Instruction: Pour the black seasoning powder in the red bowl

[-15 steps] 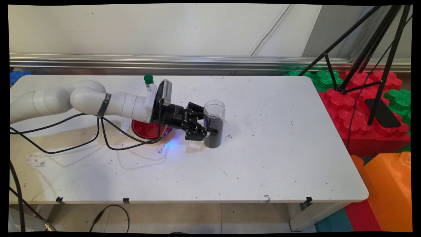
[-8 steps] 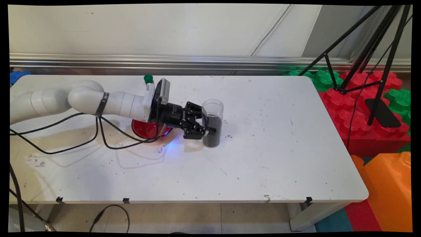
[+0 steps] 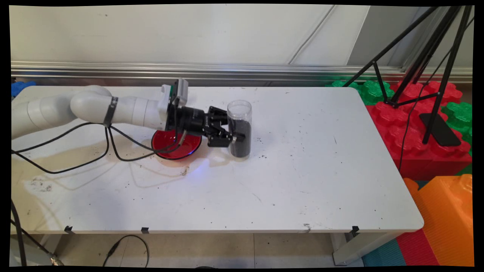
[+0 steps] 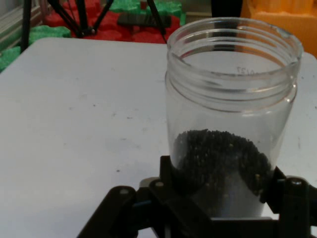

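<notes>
Jar [image 3: 239,128] of clear plastic, lidless and upright, holds dark grains [image 4: 220,156] to about half its height. The black gripper [image 3: 233,136] has its jaws closed on the jar's lower body from the left, holding it just above the white table [image 3: 302,181], near the middle. A red dish [image 3: 176,145] lies on the table just left of the jar, partly under the arm's wrist, with black cables [image 3: 113,151] drooping left of it.

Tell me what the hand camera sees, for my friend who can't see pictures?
The gripper holds a clear, open jar partly filled with small black grains. Behind it stretches the white table, with red and green blocks beyond its far edge.
</notes>
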Robot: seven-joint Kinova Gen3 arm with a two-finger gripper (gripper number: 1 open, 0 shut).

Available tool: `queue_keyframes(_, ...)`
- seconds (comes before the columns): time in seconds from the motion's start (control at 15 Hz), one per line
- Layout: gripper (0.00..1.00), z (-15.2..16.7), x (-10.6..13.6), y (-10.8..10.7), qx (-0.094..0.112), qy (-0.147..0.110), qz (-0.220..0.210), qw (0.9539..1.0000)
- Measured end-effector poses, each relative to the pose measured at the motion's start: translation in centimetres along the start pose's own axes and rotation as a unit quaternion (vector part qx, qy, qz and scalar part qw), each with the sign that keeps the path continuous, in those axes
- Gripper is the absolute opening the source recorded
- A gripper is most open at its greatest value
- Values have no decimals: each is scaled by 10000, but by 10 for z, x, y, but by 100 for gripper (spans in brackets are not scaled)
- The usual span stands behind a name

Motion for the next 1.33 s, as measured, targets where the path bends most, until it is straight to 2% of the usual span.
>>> queue_keyframes(0.8,0,-36,30,-36,382,278,-89,9988)
queue_keyframes(1.33,0,-68,41,-64,637,390,145,9971)
